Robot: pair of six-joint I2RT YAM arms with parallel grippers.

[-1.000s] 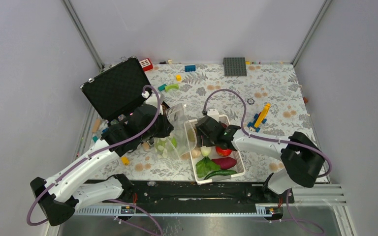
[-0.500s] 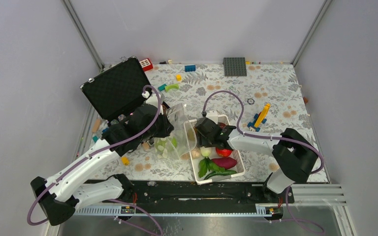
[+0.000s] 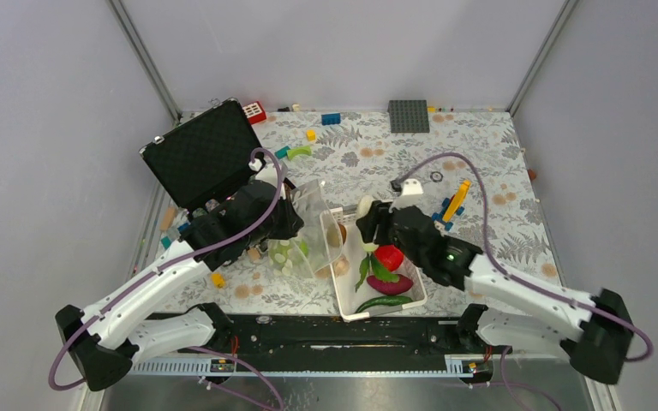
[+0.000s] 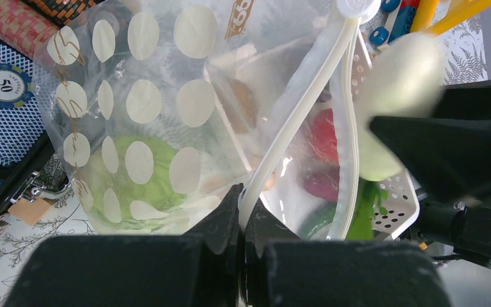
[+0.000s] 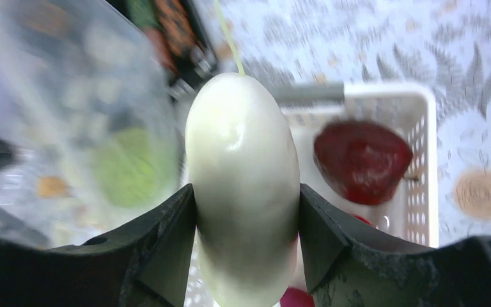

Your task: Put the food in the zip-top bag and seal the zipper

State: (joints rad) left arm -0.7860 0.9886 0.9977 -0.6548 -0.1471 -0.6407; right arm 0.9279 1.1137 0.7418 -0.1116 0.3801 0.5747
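The zip-top bag (image 3: 311, 224) stands open next to the white basket (image 3: 339, 288). My left gripper (image 4: 243, 199) is shut on the bag's zipper (image 4: 294, 121) strip, holding the mouth up. A green cabbage (image 4: 134, 182) lies inside the bag. My right gripper (image 5: 246, 217) is shut on the white radish (image 5: 243, 160), held above the basket just right of the bag mouth, its green leaves (image 3: 364, 270) dangling. In the basket are a red tomato (image 3: 388, 256), a purple sweet potato (image 3: 392, 283), a long green pepper (image 3: 385, 302) and a dark-red bulb (image 5: 362, 160). A brown oval (image 3: 341, 233) sits by the basket's far-left corner.
An open black case (image 3: 201, 156) with rolls of poker chips (image 4: 13, 22) stands behind my left arm. Toy bricks lie scattered along the back, with a grey baseplate (image 3: 409, 116) at the far edge. A yellow and blue toy (image 3: 452, 204) lies right of the basket.
My right gripper closed on the radish and lifted it out of the basket, almost straight up. The left gripper kept its hold on the bag.
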